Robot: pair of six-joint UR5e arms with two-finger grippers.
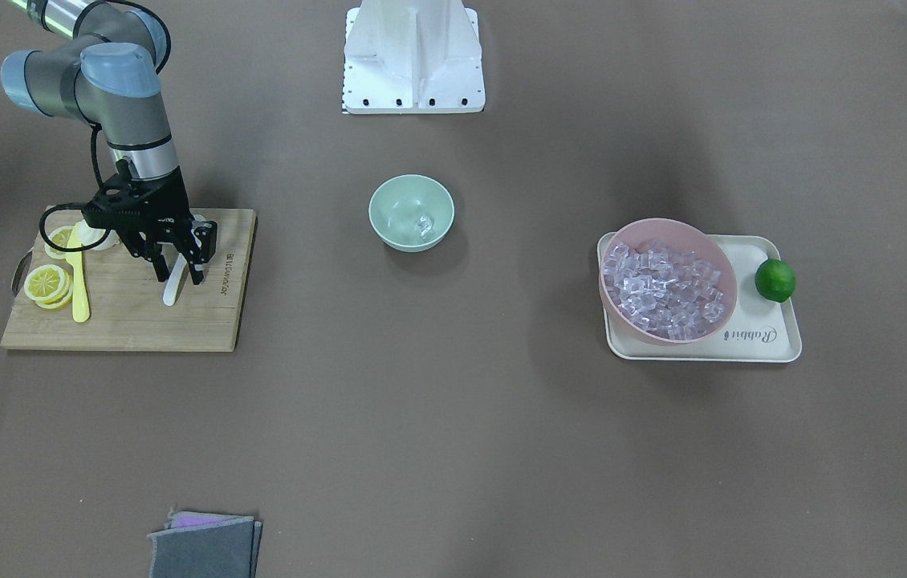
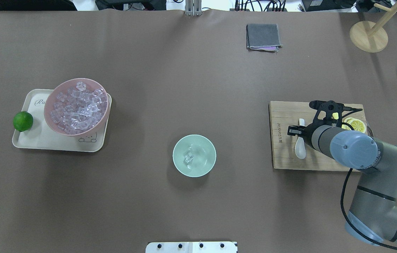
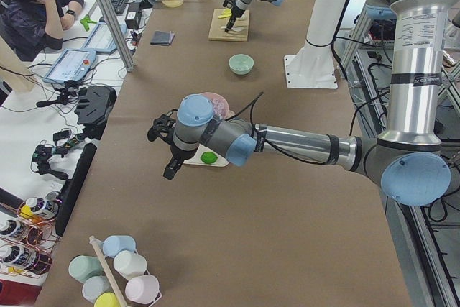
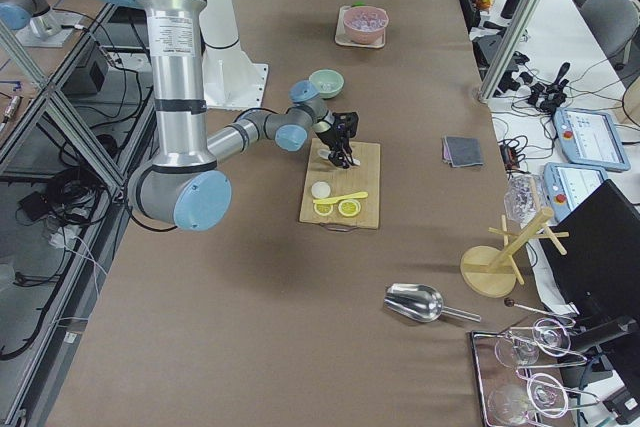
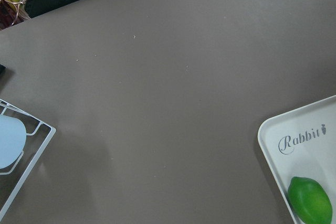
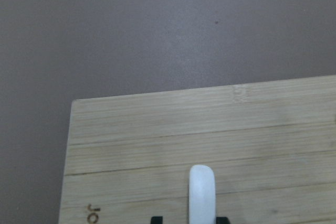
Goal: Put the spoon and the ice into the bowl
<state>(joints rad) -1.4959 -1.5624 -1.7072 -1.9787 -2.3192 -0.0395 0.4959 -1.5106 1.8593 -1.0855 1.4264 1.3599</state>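
Note:
The white spoon (image 1: 171, 287) lies on the wooden cutting board (image 1: 124, 321); its scoop shows in the overhead view (image 2: 300, 148). My right gripper (image 1: 178, 275) is lowered over the spoon's handle (image 6: 202, 192), open, with one finger on each side of it. The mint-green bowl (image 1: 411, 213) stands mid-table with an ice cube (image 1: 422, 225) in it, as the overhead view (image 2: 188, 157) also shows. More ice fills the pink bowl (image 1: 666, 281). My left gripper (image 3: 171, 167) shows only in the exterior left view, above the table near the tray; it is open.
The pink bowl and a lime (image 1: 774, 280) sit on a cream tray (image 1: 766, 337). Lemon slices (image 1: 48, 282) and a yellow knife (image 1: 80, 281) lie on the board beside the spoon. A grey cloth (image 1: 205, 546) lies at the table's edge. The robot base (image 1: 413, 56) stands behind the bowl.

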